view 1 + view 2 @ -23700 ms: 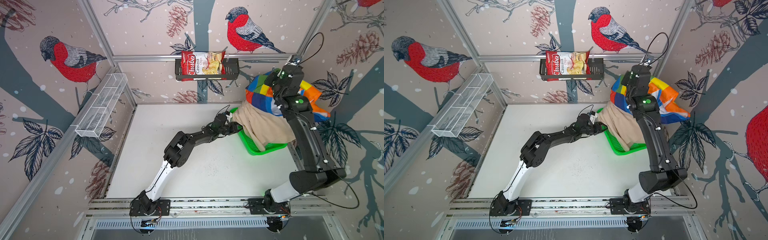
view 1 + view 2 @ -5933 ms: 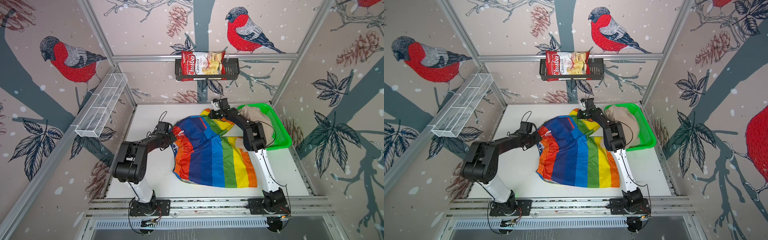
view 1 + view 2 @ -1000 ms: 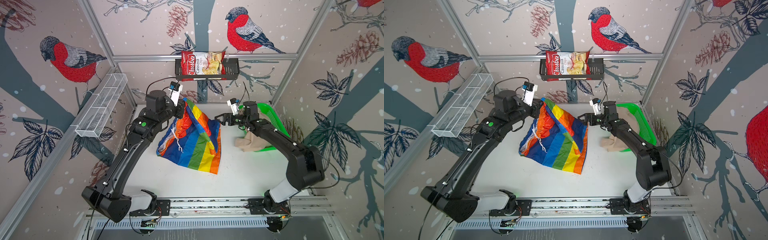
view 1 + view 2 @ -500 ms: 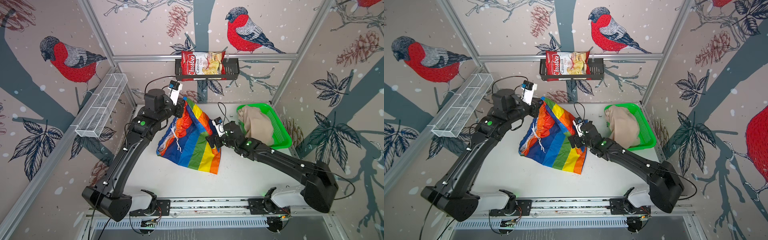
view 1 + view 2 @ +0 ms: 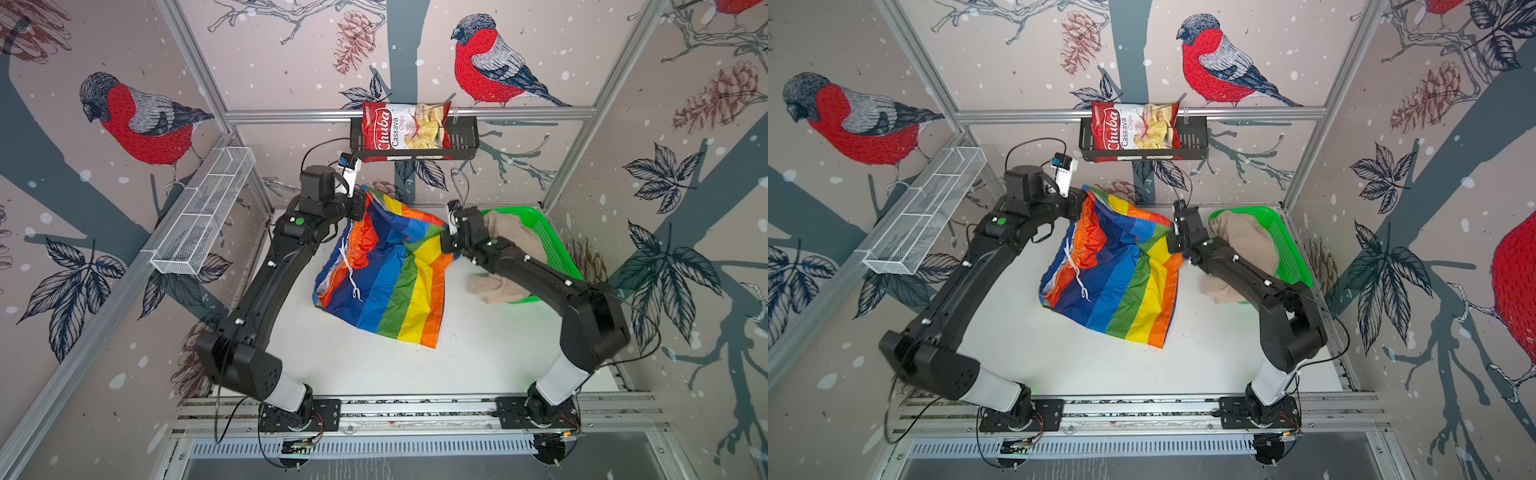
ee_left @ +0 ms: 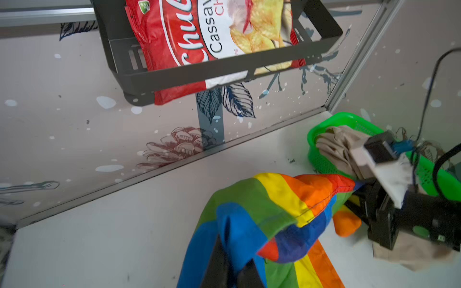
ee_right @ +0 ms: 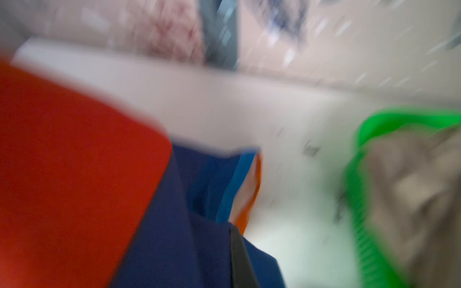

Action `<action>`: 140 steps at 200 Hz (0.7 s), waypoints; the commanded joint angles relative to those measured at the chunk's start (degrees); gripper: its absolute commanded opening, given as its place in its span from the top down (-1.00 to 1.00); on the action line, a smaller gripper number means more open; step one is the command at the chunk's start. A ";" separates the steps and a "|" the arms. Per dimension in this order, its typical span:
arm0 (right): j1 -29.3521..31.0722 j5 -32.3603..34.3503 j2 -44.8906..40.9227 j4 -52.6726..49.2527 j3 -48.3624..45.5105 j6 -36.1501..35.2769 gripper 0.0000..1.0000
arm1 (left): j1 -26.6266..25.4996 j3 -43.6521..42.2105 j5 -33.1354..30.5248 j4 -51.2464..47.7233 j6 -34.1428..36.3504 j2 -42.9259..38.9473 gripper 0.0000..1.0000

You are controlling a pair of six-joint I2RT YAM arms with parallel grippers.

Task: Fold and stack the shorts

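1. Nearest you, the white tabletop (image 5: pixel 478 357) (image 5: pixel 1025 340) carries the lower hem of the thin rainbow-striped shorts (image 5: pixel 386 286) (image 5: pixel 1117 286), banded in blue, red, orange, yellow and green. The hem's orange corner lies on the tabletop. The rest of the fabric rises away from you as a slack sheet, with a white drawstring hanging near its left edge.
2. Further in, your right gripper (image 5: pixel 445 244) (image 5: pixel 1170 243) is closed on the right edge of the rainbow-striped shorts. In the left wrist view that gripper (image 6: pixel 361 197) meets the orange corner of the cloth. The right wrist view is blurred and shows red and blue fabric (image 7: pixel 74 174) close to the lens.
3. Just right of that, the plain beige shorts (image 5: pixel 513 232) (image 5: pixel 1241 237) (image 6: pixel 336 147) lie bunched in the green plastic mesh basket (image 5: pixel 555 245) (image 5: pixel 1287 249) (image 6: pixel 321 159). One part spills over the basket's near rim onto the tabletop, under the right arm.
4. Further back and higher, your left gripper (image 5: pixel 362 200) (image 5: pixel 1081 195) (image 6: pixel 232 271) is clamped on the top corner of the rainbow-striped shorts and holds it off the tabletop.
5. On the left wall is a white wire basket (image 5: pixel 199 224).
6. On the back wall a black metal rack (image 5: pixel 465 141) (image 6: pixel 224 72) holds a red bag of cassava chips (image 5: pixel 405 126) (image 6: pixel 189 37).
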 commanded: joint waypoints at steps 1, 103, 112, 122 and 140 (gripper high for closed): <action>-2.15 7.40 4.27 -2.13 15.96 0.60 1.00 | 1.93 10.80 1.85 0.43 -3.16 5.75 1.00; -1.76 19.93 -15.01 15.08 16.65 -2.70 1.00 | 2.95 26.00 10.96 4.81 -6.99 3.91 1.00; -0.69 19.37 -20.81 16.97 7.81 -1.45 1.00 | 2.94 17.72 11.10 7.35 -7.87 -1.03 1.00; 0.80 19.48 -27.49 17.77 -1.84 0.32 1.00 | 2.94 7.12 11.99 10.65 -8.80 -7.30 1.00; 4.07 20.31 -37.86 14.72 -16.69 6.37 1.00 | 2.95 -11.26 13.04 15.26 -11.31 -18.38 1.00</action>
